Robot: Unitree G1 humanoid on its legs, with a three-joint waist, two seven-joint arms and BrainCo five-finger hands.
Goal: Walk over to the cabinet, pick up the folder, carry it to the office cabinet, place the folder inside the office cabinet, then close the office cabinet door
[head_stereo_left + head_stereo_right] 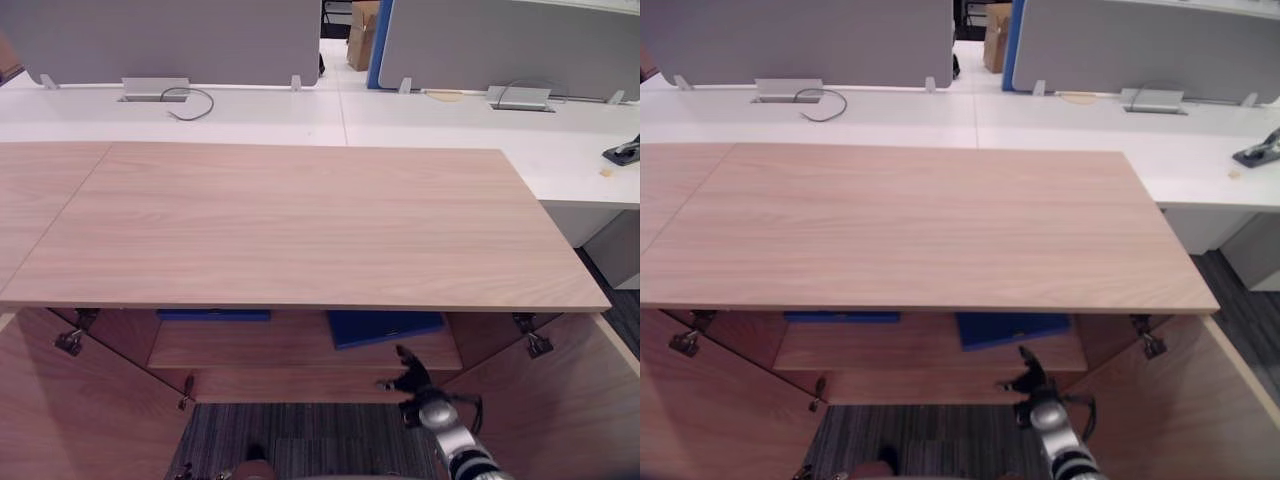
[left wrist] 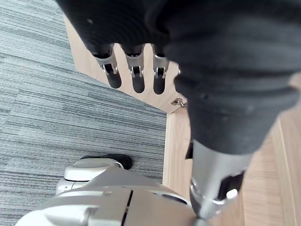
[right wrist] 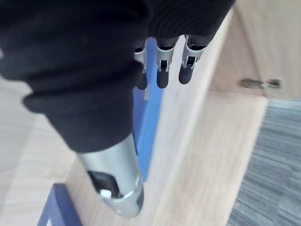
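Holds nothing in right hand (image 1: pixel 410 382): fingers (image 3: pixel 162 75) straight, pointing at flat blue plastic folder (image 1: pixel 385 326) lying just ahead on light wooden cabinet shelf (image 1: pixel 260 345). Shows left hand (image 2: pixel 136 70) loose-fingered, empty, beside open wooden left door (image 1: pixel 70 420). Risks snagging folder edge on pulling back, dragging it off shelf. Risks jamming open wooden right door (image 1: pixel 565 400), beside fingers, against folder if overhanging shelf front.

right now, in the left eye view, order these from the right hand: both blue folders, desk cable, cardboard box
1. Right blue folder, just beyond the right hand.
2. Left blue folder, same shelf, leftward.
3. Black cable, on the white desk.
4. Cardboard box, beyond the dividers.
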